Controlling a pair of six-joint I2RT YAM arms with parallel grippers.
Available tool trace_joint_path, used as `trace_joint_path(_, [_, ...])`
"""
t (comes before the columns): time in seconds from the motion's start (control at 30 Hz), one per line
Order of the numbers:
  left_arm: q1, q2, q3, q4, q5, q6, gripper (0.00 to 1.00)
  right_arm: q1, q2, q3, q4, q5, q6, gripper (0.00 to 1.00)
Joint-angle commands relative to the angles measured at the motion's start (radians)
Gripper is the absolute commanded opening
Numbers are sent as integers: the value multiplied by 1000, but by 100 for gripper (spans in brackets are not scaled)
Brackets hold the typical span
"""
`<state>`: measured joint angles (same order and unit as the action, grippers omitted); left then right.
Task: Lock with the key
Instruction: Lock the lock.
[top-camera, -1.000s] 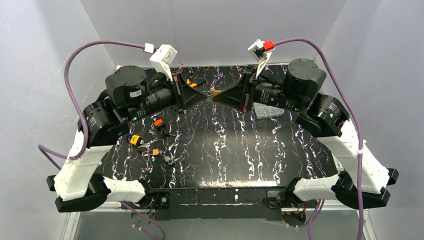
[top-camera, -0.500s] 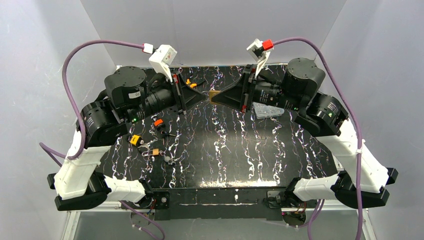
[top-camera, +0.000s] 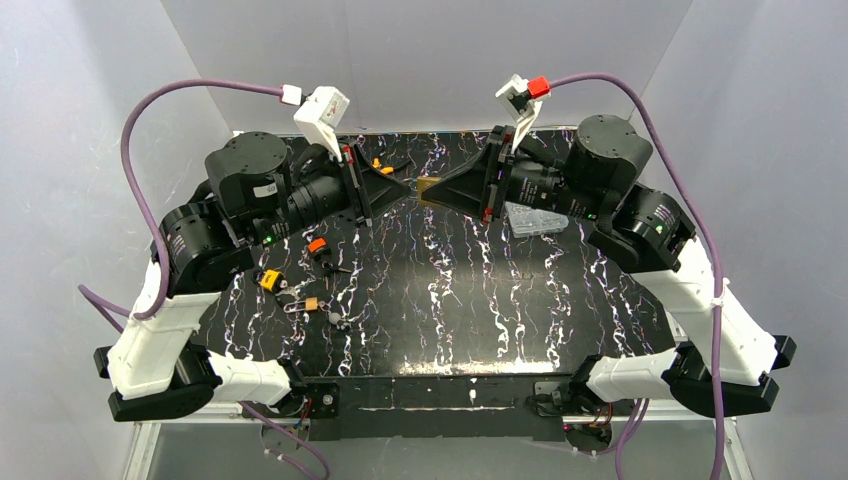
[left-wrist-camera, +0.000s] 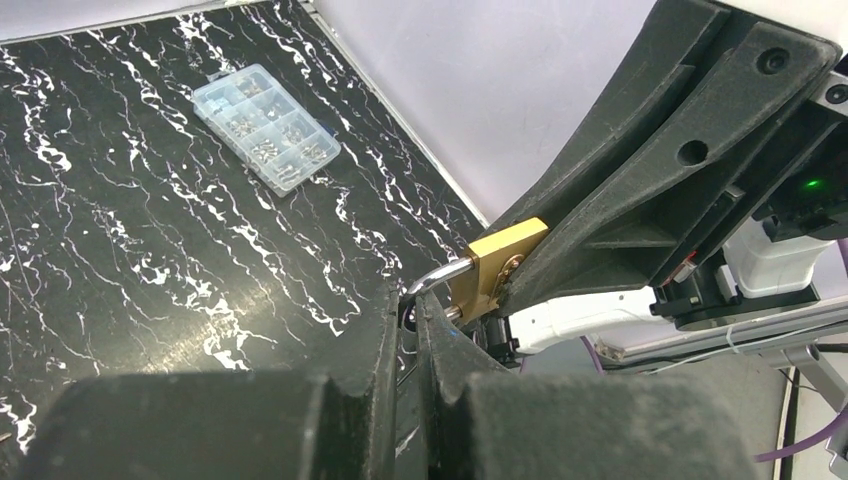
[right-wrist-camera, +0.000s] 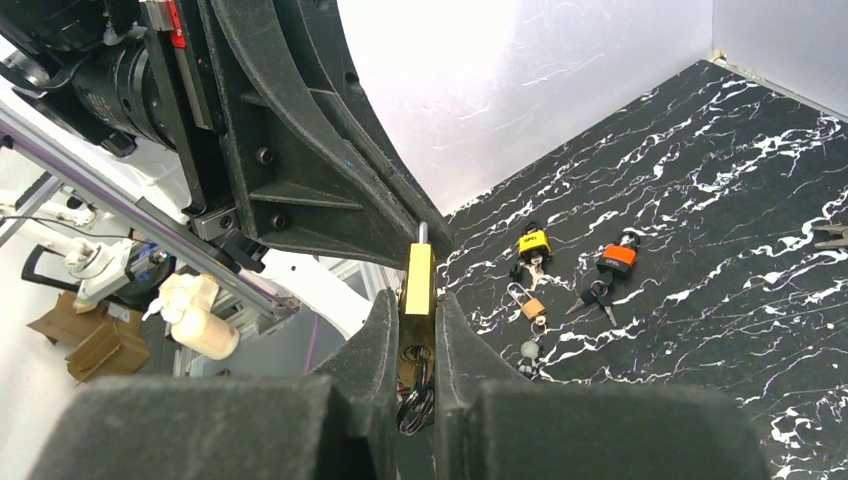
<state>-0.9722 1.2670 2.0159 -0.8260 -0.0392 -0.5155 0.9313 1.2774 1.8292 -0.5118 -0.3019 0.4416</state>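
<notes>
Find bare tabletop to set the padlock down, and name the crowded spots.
Free: the table's middle and near right, between the small locks and the clear box. Crowded: the left, around those locks, and rear centre under the brass padlock.

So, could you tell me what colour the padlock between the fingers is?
The padlock is brass-gold; left wrist view.

Bright, even, diffuse light from above; shadows soft. Sheen on black table (left-wrist-camera: 190, 340). White wall (right-wrist-camera: 520, 60) blown out. 2 wrist views: near foreground blurred, padlock (left-wrist-camera: 497, 262) sharp.
</notes>
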Motion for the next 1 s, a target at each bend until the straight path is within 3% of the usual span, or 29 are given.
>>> trace_joint_path(0.0, [-129,103,-17,439,463,-137,0,48,184,-87,110,-85,35,1])
trace_joint_path(0.57, [-151,119,-26,447,476,-149,0,48,209,-76,115,-91,37,1])
trace_joint_path(0.77, [-150,83,-1,272,341,-41,0,27,151,-118,113,-77,27,1])
trace_joint_path(0.87, [-148,67,10,165,274,40,0,-22,86,-197,175,-140,69,1])
trace_joint_path(0.97, [-143,33,-4,107,253,102,13,-77,13,-297,278,-252,130,1])
